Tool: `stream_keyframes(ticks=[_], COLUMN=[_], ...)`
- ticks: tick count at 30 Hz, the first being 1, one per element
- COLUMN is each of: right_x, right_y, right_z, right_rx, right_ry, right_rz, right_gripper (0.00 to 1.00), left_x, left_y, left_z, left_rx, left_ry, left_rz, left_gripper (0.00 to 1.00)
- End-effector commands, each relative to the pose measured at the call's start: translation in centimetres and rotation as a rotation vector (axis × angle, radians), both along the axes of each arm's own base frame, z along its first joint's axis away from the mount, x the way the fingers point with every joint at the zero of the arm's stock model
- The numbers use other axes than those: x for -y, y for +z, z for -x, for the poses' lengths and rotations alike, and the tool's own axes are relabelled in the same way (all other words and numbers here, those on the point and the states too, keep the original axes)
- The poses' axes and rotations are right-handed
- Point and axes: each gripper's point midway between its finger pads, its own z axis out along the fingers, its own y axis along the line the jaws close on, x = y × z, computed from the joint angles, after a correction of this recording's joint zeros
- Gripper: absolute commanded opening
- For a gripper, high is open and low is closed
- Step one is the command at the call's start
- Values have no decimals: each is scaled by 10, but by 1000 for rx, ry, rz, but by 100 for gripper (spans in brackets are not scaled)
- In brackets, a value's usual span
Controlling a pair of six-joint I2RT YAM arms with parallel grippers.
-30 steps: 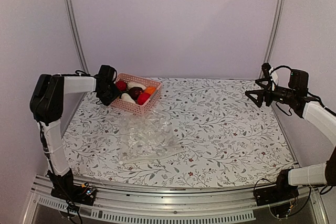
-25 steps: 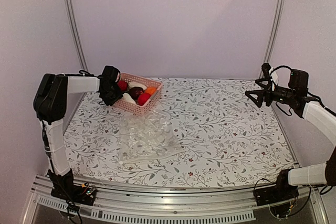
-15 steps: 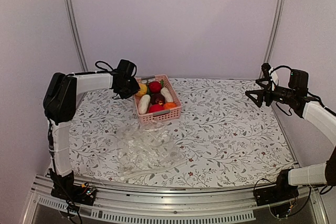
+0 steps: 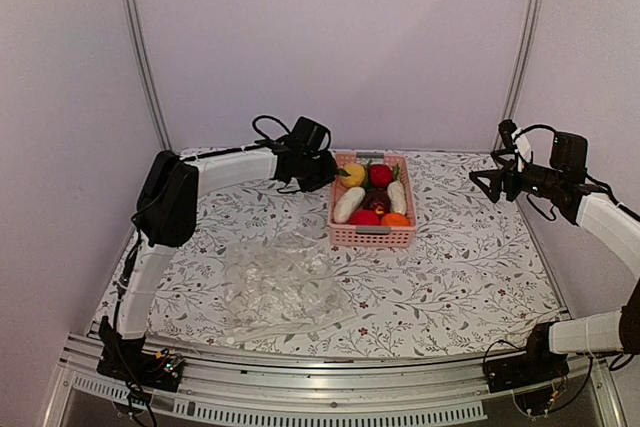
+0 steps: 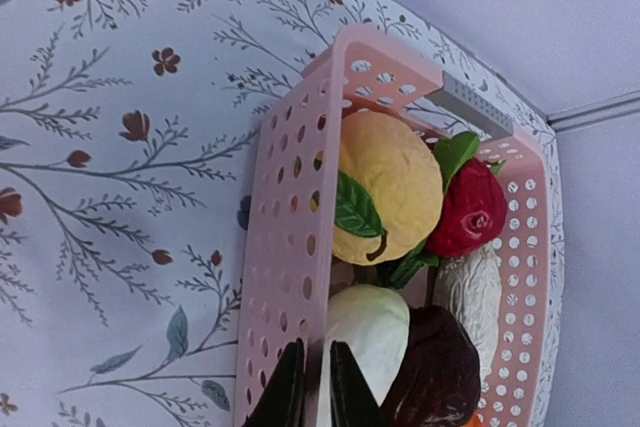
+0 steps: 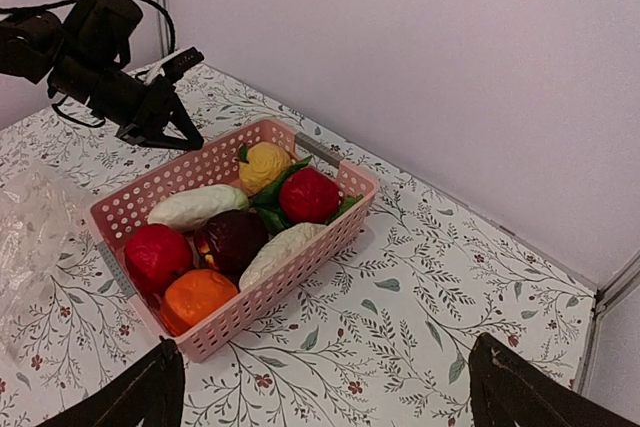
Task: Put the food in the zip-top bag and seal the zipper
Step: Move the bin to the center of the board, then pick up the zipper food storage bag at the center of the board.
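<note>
Toward the far edge of the tabletop [image 4: 470, 267], the left hand [image 5: 310, 392] pinches the left wall of the basket [image 4: 372, 237], and all the food [image 4: 380, 176] sits inside it. Near the front-left corner the bag [image 4: 280, 282] lies empty. The right hand [image 4: 487, 185] hangs spread wide by the right edge. By my reckoning, nothing is bagged or sealed yet.

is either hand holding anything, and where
The left hand pinches the pink basket by its long side wall, a finger each side. The right hand is open and empty.
</note>
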Motion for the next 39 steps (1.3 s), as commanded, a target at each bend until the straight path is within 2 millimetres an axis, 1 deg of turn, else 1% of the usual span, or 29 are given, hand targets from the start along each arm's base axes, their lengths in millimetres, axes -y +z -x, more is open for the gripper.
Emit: stream_keyframes(ticks=[1,5,8,11,14,15,17,18,20,22,24,25,26,27,28,29,30,33,35,36,37,38,39], right_x=[8,8,8,7,7,7,8,8,7,6,5,4,4,3,3,2,2,0,-1,-1,-1,-1,-1], right_y=[9,10,11,10,8,7,6,5,4,4,4,5,5,5,5,5,4,4,3,3,2,2,1], right_z=[-8,-8,-8,-8,-8,-9,-10,-11,-10,-10,-9,-8,-7,-7,-7,-7,-6,-6,-5,-5,-5,-5,-6], right_rx=[12,15,16,10,1,-2,-8,-11,-15,-15,-15,-13,-13,-13,-15,-16,-16,-23,-30,-29,-30,-31,-32], right_ry=[-45,-47,-45,-38,-38,-40,-45,-45,-41,-33,-25,-20,-15,-13,-9,-5,-3,7,14,16,17,18,16], right_rz=[3,4,2,-1,-2,-1,0,0,-2,-3,-4,-4,-6,-6,-7,-9,-10,-14,-18,-18,-18,-17,-15], right_gripper=[98,98,98,98,98,98,98,98,98,98,98,98,98,98,98,98,98,98,98,98,98,98,98], left_x=[53,78,91,97,95,94,88,84,71,58,46,41,37,30,26,18,9,-17,-37,-39,-37,-32,-28], left_y=[4,10,5,2,2,6,20,31,55,84,118,133,147,169,165,154,147,115,100,93,87,85,90], left_z=[39,72,91,99,98,96,92,92,94,101,119,132,148,163,178,191,197,211,220,232,245,260,274], left_rx=[-45,-46,-48,-45,-34,-23,10,39,116,240,415,510,611,696,723,705,671,488,432,434,444,467,504], left_ry=[-75,-115,-152,-177,-185,-188,-192,-195,-204,-234,-283,-312,-362,-369,-413,-445,-444,-502,-469,-492,-540,-596,-619], left_rz=[73,92,85,71,56,48,22,0,-60,-148,-252,-313,-385,-413,-477,-545,-606,-771,-877,-896,-888,-879,-874], left_gripper=[10,10,9,9,9,11,21,31,41,48,55,66,89,98,99,100,100,100,100,100,100,100,100])
